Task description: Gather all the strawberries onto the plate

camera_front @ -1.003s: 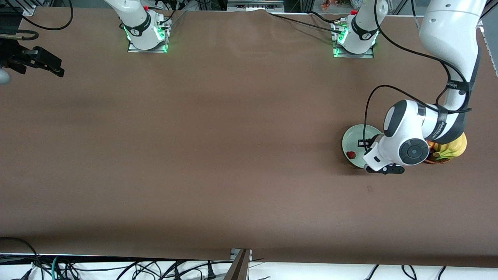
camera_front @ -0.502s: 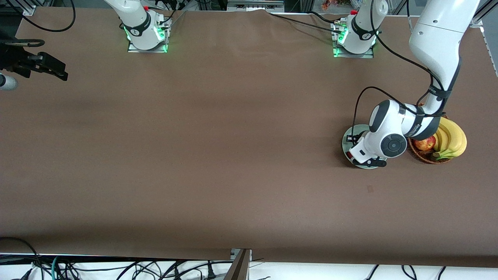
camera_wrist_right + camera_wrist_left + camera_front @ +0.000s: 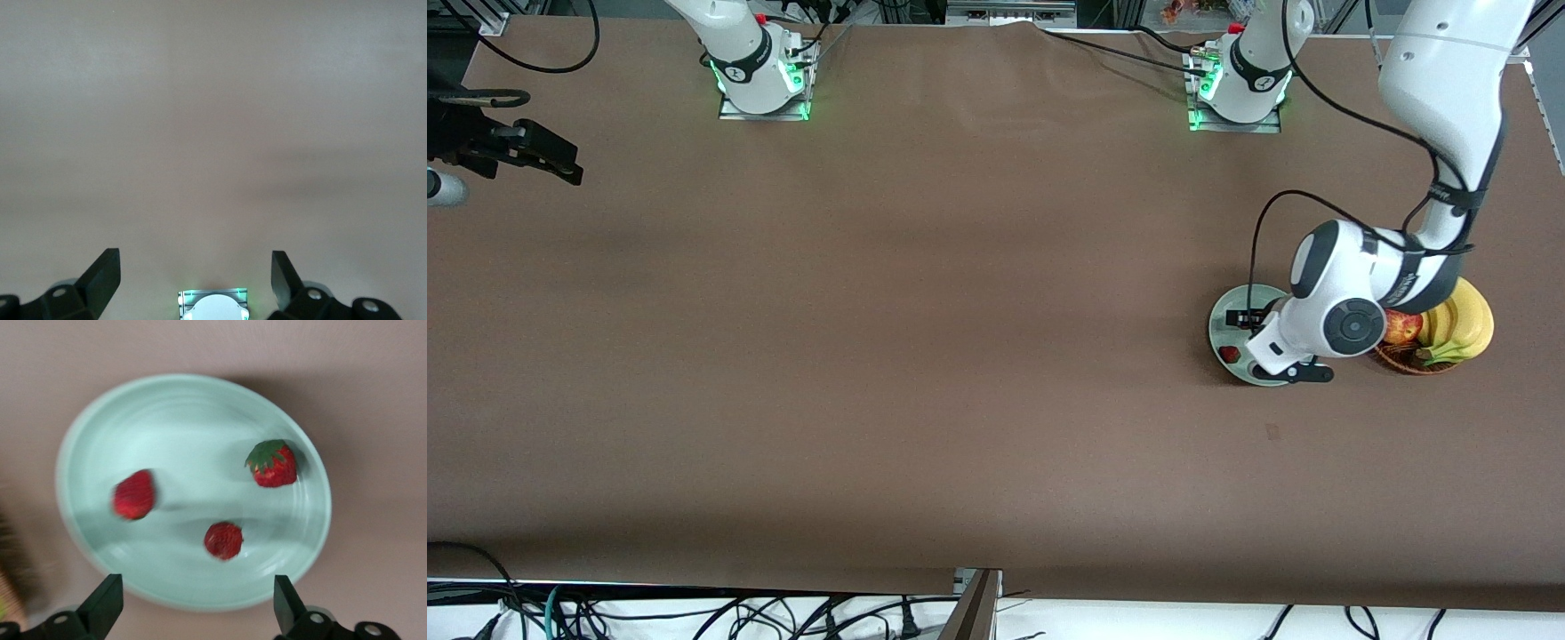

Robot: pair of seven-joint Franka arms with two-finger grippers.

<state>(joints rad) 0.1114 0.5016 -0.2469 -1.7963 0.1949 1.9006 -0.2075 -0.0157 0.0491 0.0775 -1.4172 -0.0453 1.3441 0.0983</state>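
Left gripper [image 3: 193, 613]: spread wide, empty, over the round pale mint-green plate [image 3: 193, 420].
Strawberries: three small red strawberries [image 3: 223, 541] lie in the plate; one has a green cap [image 3: 272, 463].
Right gripper [image 3: 193, 287]: spread wide, empty, waiting over bare table at the right arm's end.
Risk: a low retreat could nudge the plate's rim.
Writing: none legible.

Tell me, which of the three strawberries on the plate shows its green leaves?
The strawberry near the plate's rim, with a green leafy cap. The other two, and, look plain red.
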